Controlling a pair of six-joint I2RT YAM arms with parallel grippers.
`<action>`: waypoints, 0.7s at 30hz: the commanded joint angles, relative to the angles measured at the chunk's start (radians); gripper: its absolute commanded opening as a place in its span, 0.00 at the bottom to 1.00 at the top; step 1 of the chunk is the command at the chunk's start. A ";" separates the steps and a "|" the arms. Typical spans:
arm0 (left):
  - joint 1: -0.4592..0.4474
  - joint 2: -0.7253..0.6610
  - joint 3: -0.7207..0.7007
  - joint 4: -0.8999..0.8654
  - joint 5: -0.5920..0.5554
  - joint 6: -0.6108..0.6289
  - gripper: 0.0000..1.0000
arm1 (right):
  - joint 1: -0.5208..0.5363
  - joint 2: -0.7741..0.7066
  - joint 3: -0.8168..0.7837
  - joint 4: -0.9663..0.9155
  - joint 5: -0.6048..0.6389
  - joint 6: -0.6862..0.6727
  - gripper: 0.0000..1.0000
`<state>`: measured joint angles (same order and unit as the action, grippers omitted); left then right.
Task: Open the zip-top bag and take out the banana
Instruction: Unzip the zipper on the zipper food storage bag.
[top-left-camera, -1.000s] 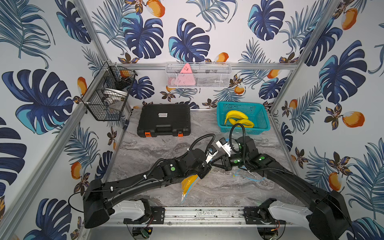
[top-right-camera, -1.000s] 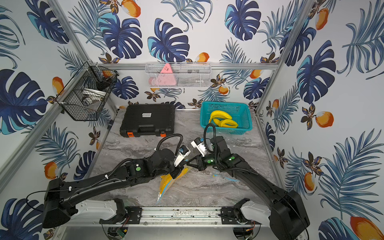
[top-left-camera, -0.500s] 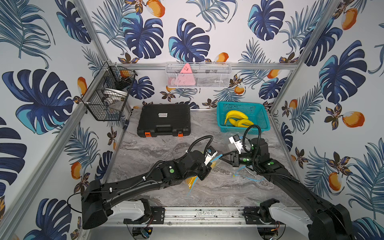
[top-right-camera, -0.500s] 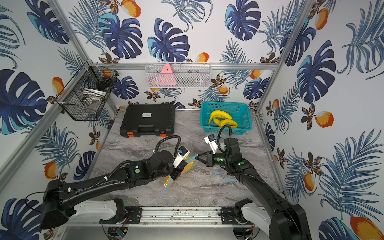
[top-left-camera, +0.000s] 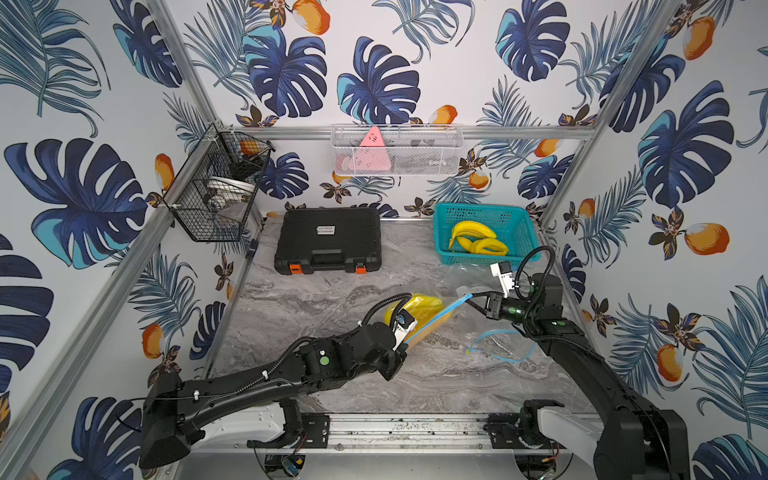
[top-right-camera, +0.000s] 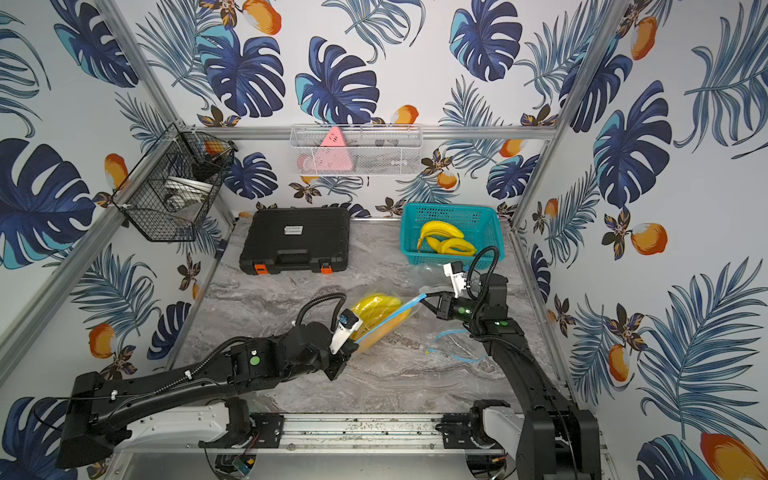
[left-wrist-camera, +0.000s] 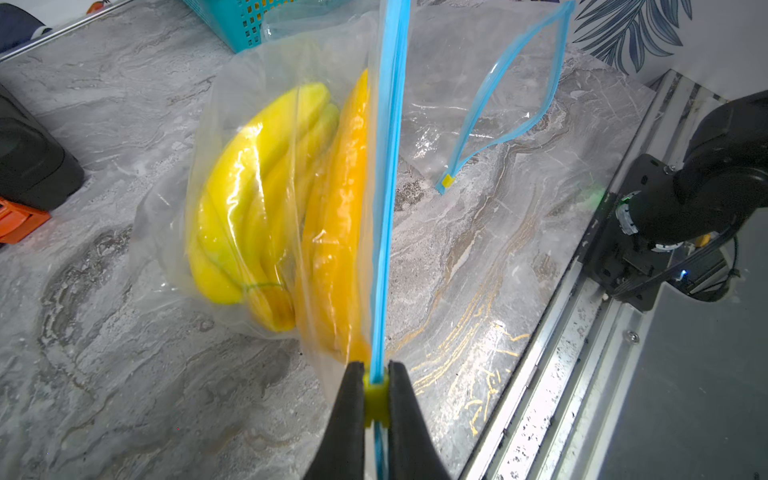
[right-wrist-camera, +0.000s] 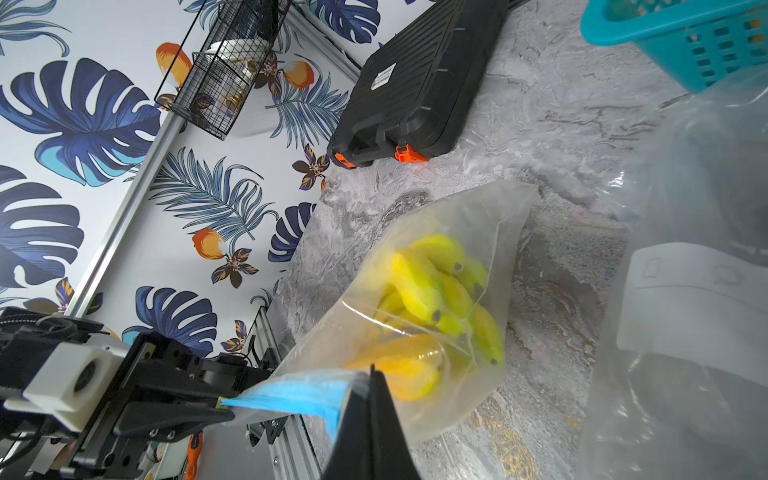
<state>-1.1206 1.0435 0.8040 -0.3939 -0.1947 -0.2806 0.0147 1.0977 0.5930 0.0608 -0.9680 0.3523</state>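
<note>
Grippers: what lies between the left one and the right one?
The blue zip strip, stretched straight from left gripper to right gripper; both top views show it.

Walls (top-left-camera: 457, 62) papered with big blue leaves and orange fruit box me in (loud stuff). Under me lies a grey marbled tabletop (top-left-camera: 316, 299). At ten o'clock a black wire basket (top-left-camera: 216, 195) hangs off a metal post (top-left-camera: 111, 291). At twelve hangs a white wire tray (top-left-camera: 415, 153), and at eleven sits a black case (top-left-camera: 328, 245).
</note>
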 joint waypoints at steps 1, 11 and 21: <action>-0.028 -0.016 -0.011 -0.157 -0.026 -0.065 0.00 | -0.015 0.008 -0.002 0.109 0.051 0.013 0.00; -0.068 -0.056 0.012 -0.228 -0.054 -0.104 0.00 | -0.019 -0.001 0.002 0.031 0.045 -0.029 0.00; -0.073 -0.030 0.157 -0.138 -0.039 -0.011 0.33 | -0.018 0.006 0.002 -0.003 -0.010 -0.028 0.00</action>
<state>-1.1915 0.9974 0.9131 -0.5583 -0.2451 -0.3435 -0.0021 1.1007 0.5964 0.0360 -0.9791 0.3222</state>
